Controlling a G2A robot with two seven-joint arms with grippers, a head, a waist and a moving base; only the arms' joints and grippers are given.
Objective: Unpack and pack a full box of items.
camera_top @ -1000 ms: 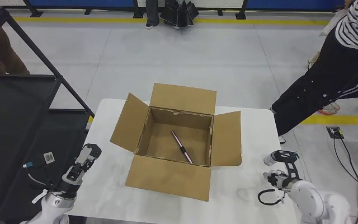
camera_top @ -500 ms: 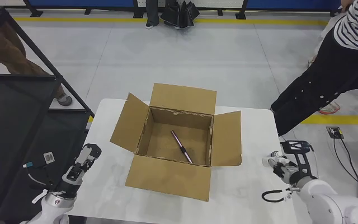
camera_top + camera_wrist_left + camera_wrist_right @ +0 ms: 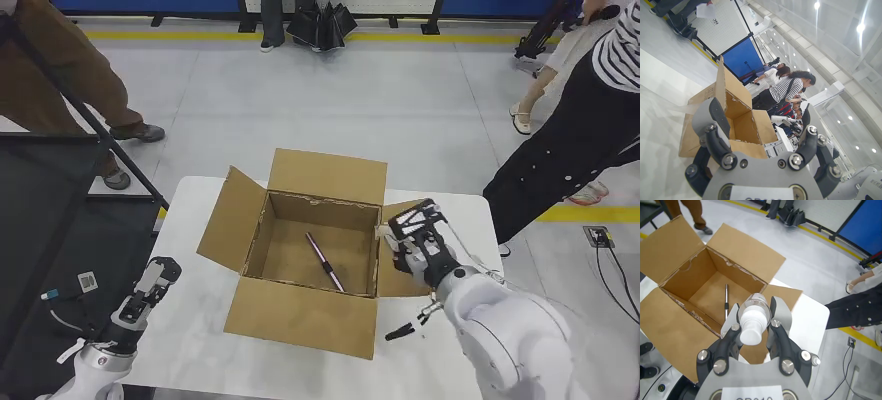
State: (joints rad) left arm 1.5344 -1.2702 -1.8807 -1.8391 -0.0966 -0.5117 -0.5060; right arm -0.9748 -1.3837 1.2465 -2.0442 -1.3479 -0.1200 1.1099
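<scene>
**Cardboard box nearly bare: packing looked barely begun**

The white desk carried one open cardboard box, its four flaps folded outward and its floor almost wholly uncovered. That suggested the unpacking half was done, or close to it, and the packing half was only starting. The right pincer hung above the box's right-hand flap, just beside the rim. It pinched a clear bottle near the neck, white cap toward the wrist and body pointing down at the cardboard. The bottle was not yet inside; lowering it past the rim and letting go appeared to be the step in hand. The left pincer sat well apart at the desk's left edge, jaws spread and holding nothing. Inside the box a slim pen, silver and dark, lay slantwise on the floor, the only item packed. What seemed to be another small white-capped bottle lay on the desk near the right arm, so at least that was left to pack.
</scene>
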